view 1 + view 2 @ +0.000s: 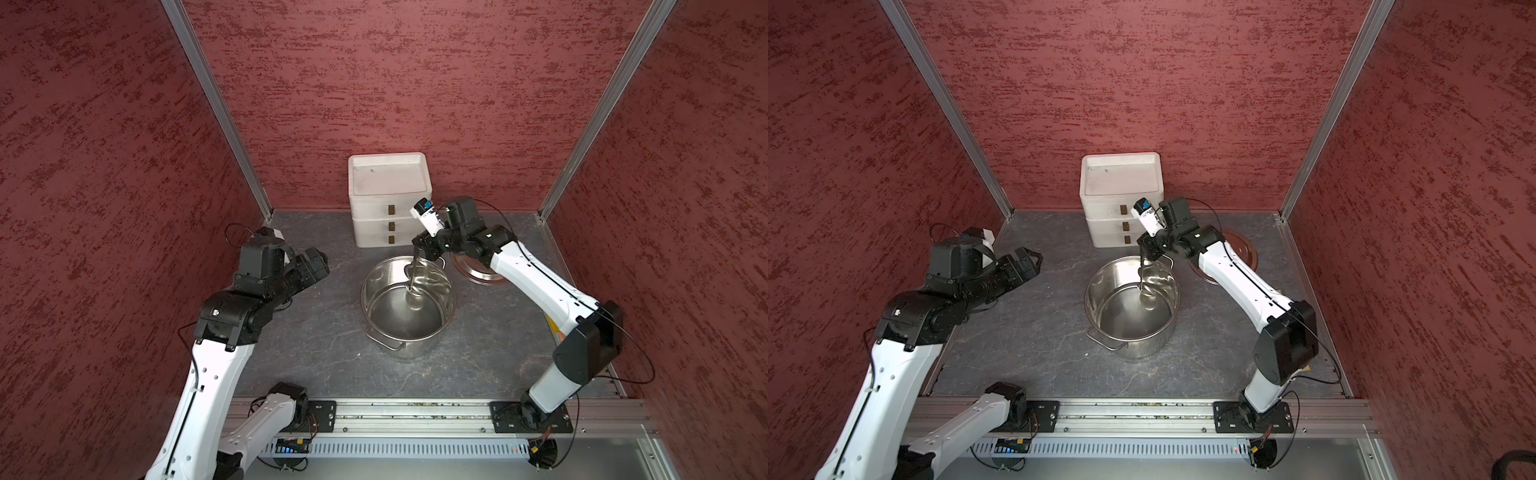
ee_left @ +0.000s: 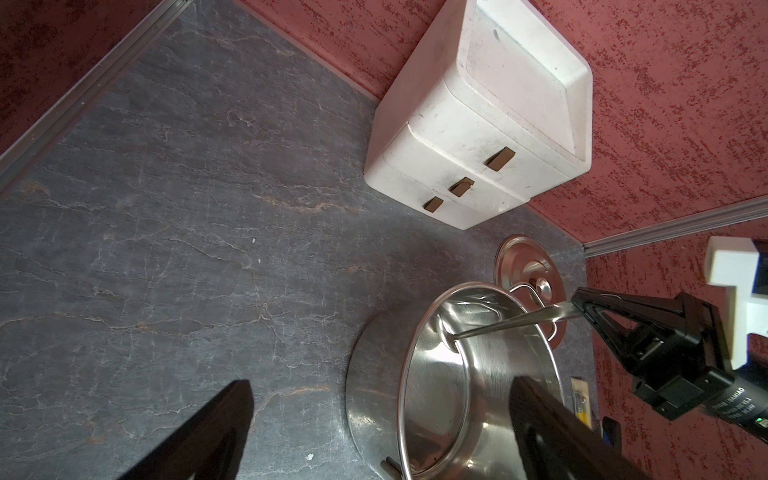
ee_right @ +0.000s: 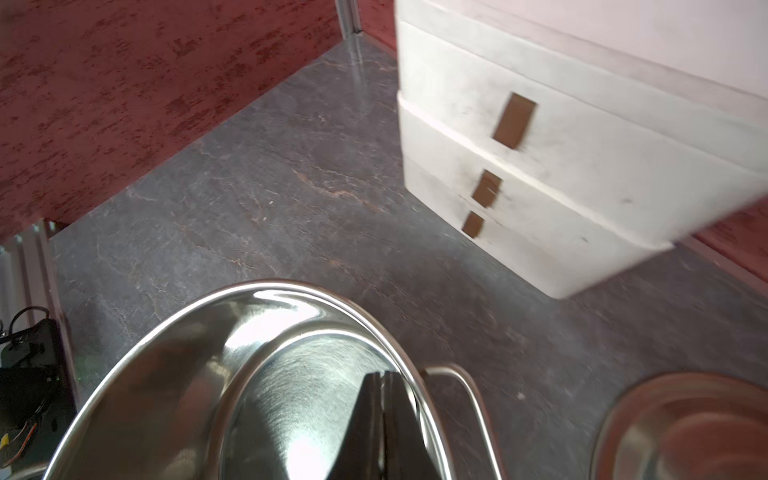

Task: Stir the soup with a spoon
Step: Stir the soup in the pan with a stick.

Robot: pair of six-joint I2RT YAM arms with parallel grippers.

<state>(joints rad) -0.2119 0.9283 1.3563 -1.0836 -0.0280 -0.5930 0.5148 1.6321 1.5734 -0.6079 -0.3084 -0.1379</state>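
A steel pot [image 1: 363, 291] [image 1: 1087, 293] stands mid-table, open. Its inside shows only shiny metal, and I cannot make out any soup. The slender spoon [image 1: 412, 272] [image 1: 1140, 274] hangs nearly upright into the pot by its far wall. My right gripper [image 1: 418, 252] [image 1: 1144, 254] is shut on the top of the handle, above the far rim. In the left wrist view the spoon [image 2: 511, 322] slants from the right gripper [image 2: 575, 305] down into the pot [image 2: 374, 395]. The right wrist view shows the right gripper [image 3: 380, 376] pressed together over the pot [image 3: 166, 332]. My left gripper [image 1: 322, 266] [image 1: 1034, 259] [image 2: 380, 384] hovers open left of the pot, holding nothing.
The pot's lid [image 1: 478, 276] [image 1: 1246, 249] [image 2: 523, 257] [image 3: 685, 428] lies flat right of the pot, behind the right arm. A white three-drawer box [image 1: 388, 199] [image 1: 1121, 195] [image 2: 478, 137] [image 3: 561, 166] stands against the back wall. Red walls close in three sides.
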